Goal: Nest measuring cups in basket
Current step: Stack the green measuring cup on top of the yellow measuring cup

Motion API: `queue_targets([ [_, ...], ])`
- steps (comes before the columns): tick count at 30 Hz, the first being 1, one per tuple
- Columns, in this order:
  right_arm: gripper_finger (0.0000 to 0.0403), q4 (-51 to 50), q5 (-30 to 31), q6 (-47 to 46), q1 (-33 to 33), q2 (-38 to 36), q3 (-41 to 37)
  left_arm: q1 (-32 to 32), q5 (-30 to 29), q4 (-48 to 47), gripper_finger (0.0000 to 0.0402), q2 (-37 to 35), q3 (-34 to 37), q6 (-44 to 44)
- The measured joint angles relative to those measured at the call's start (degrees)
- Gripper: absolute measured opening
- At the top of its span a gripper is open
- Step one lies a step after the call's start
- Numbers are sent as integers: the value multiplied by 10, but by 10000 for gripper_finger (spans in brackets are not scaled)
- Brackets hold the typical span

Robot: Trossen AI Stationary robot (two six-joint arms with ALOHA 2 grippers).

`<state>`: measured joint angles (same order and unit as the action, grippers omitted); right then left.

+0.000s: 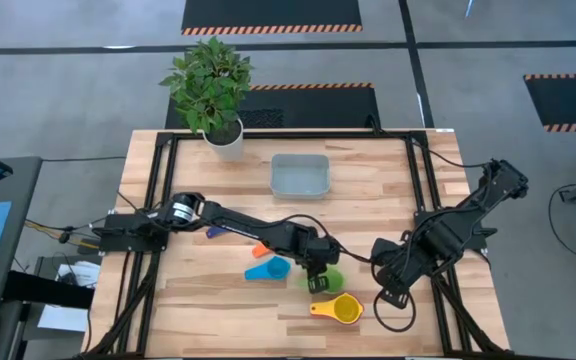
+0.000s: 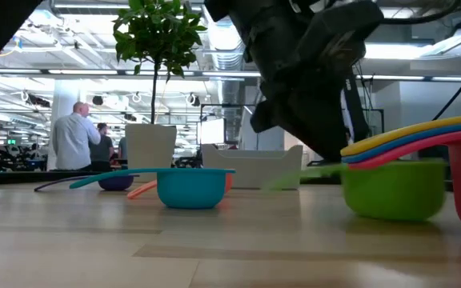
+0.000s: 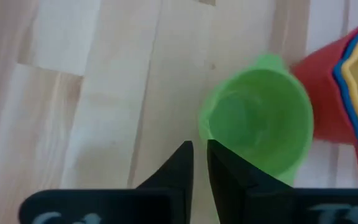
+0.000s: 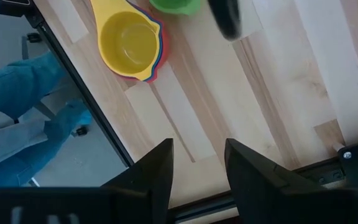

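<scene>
Standing at the near edge of the table, I note a partial nest closest to me: the yellow cup point(image 1: 348, 310) sits on top of a stack point(image 4: 132, 45) whose red and blue rims show beneath it, just beside the green cup point(image 1: 330, 279). The green cup stands alone, not yet joined to that nest.

The left gripper point(image 3: 199, 155) hangs right over the green cup's far rim; its fingers stand almost together with only a thin slit between them, and nothing is clamped in them. The right gripper point(image 4: 197, 155) hovers over bare wood at the table's right front, fingers apart and empty.

Further in lie the light blue cup point(image 1: 269, 269), the orange cup point(image 1: 259, 250) and, past them, a dark blue cup point(image 2: 117, 182), all loose on the wood.

Farthest back, the basket point(image 1: 300, 175) holds no cup that I can see from above; the white plant pot point(image 1: 225, 143) stands beside it.

Judgement: the task is early to middling. Some nesting is done, but outside the basket; four cups remain loose and the whole set has yet to go in.

View notes: only the low view shows the stack's layering edge-on point(image 2: 422, 144), plus people point(image 2: 74, 136) in the room behind. Only the left wrist view shows the finger gap.
</scene>
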<state>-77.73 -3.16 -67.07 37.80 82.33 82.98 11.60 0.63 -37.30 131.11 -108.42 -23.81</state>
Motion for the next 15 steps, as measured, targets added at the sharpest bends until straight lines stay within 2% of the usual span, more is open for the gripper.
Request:
queue_targets([
  [5,174,0,0,0,0,0,0,-8,-9,-20,57,1,-32,-5],
  [9,177,1,0,0,0,0,0,-17,-11,-95,76,2,-98,3],
  [11,178,-3,0,0,0,0,0,-18,-14,-197,81,2,-154,19],
  [15,174,-23,-12,-4,1,0,0,-8,-46,-483,82,0,-264,36],
])
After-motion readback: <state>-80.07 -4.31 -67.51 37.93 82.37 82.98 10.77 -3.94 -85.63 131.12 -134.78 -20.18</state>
